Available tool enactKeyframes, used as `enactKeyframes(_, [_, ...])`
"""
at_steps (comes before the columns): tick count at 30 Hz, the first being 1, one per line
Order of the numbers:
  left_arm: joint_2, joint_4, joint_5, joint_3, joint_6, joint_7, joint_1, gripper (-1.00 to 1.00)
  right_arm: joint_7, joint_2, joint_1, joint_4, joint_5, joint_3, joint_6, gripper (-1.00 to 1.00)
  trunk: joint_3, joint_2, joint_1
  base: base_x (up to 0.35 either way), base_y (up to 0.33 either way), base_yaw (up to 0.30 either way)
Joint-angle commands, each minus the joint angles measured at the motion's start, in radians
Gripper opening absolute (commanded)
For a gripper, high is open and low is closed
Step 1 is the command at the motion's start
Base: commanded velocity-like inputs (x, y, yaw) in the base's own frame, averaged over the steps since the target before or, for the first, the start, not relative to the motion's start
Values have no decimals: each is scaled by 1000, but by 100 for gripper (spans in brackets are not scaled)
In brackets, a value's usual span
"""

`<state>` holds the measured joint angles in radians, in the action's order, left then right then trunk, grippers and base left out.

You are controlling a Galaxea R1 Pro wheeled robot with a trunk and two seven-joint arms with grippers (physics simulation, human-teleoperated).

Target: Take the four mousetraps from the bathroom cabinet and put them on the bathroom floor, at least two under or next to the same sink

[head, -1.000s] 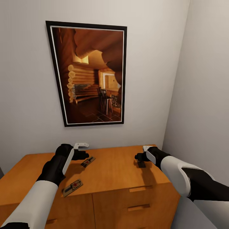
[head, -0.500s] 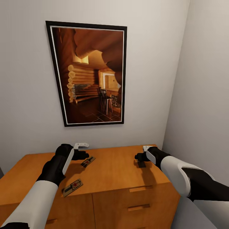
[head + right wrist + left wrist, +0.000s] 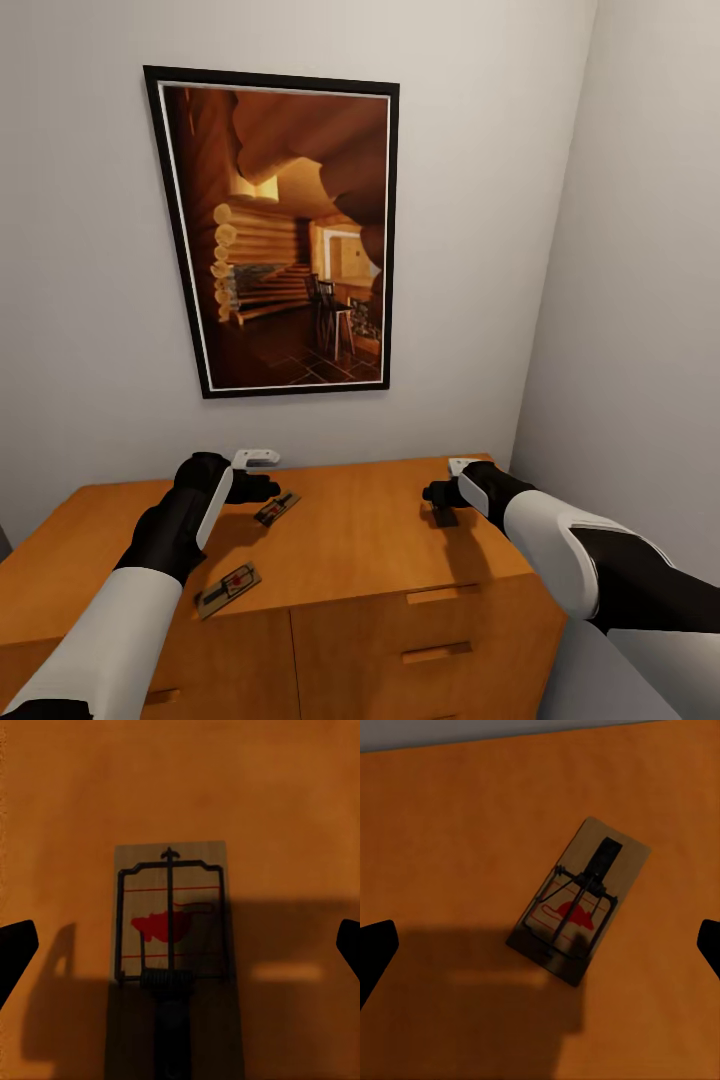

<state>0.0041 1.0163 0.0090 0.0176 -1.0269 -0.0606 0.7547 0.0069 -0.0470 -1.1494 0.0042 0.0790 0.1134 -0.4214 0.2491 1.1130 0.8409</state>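
Both our hands hang wide open over the cabinet (image 3: 330,560) top, nothing gripped. Left hand (image 3: 262,487) sits above a mousetrap (image 3: 578,912) lying skewed between its fingertips; right hand (image 3: 436,493) is above another mousetrap (image 3: 171,921), roughly square to the fingers. A third trap (image 3: 228,589) lies near the front edge.

Risks, as we judge: flat boards are hard to pinch off the surface; the skewed one may slide or twist. The side wall (image 3: 640,300) crowds our right arm.
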Motion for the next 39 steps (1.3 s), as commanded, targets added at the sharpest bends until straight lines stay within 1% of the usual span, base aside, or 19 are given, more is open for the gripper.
enactKeyframes(1, [0,1,0,1,-4,-2,1,100,1,0,-1,0,8,8,-3,100,1,1,0,0,0,0])
enactKeyframes(16, [0,1,0,1,-4,-4,1,100,-12,-6,10,2,15,6,3,100,1,1,0,0,0,0])
enactKeyframes(39, [0,2,2,1,-4,-5,1,100,-16,-5,16,2,16,6,10,100,1,1,0,0,0,0])
